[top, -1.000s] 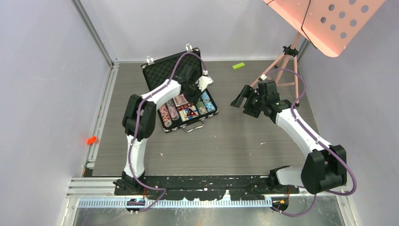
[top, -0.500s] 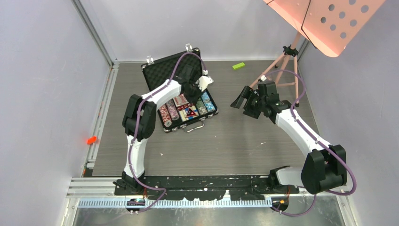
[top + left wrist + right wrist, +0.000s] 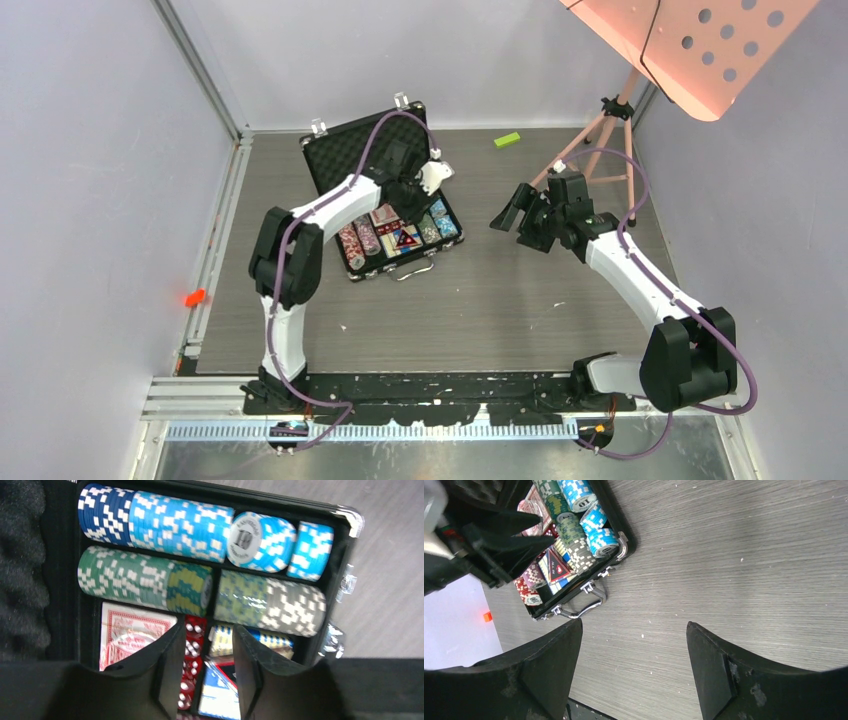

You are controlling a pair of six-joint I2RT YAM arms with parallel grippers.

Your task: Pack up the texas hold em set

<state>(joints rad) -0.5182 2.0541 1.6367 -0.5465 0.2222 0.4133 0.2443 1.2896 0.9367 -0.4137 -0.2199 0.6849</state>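
Observation:
The black briefcase (image 3: pixel 345 150) lies open at the back left of the table, its foam lid leaning back. Rows of striped poker chips (image 3: pixel 180 525) fill its tray, beside a red-backed card deck (image 3: pixel 130 635) and a row of red dice (image 3: pixel 192 645). My left gripper (image 3: pixel 208 626) hovers low over the tray, right above the dice, with its jaws apart and nothing between them. My right gripper (image 3: pixel 634 622) hangs open over bare table to the right of the case, whose silver handle (image 3: pixel 584 607) faces the front of the table.
A small green block (image 3: pixel 507 140) lies at the back of the table. A pink tripod stand (image 3: pixel 600 150) with a perforated pink panel (image 3: pixel 700 40) stands at the back right. A small red object (image 3: pixel 195 297) sits on the left rail. Walls close in both sides.
The left gripper's jaws have spread apart over the dice, and the left arm's elbow has swung a little to the left. The right arm has not moved.

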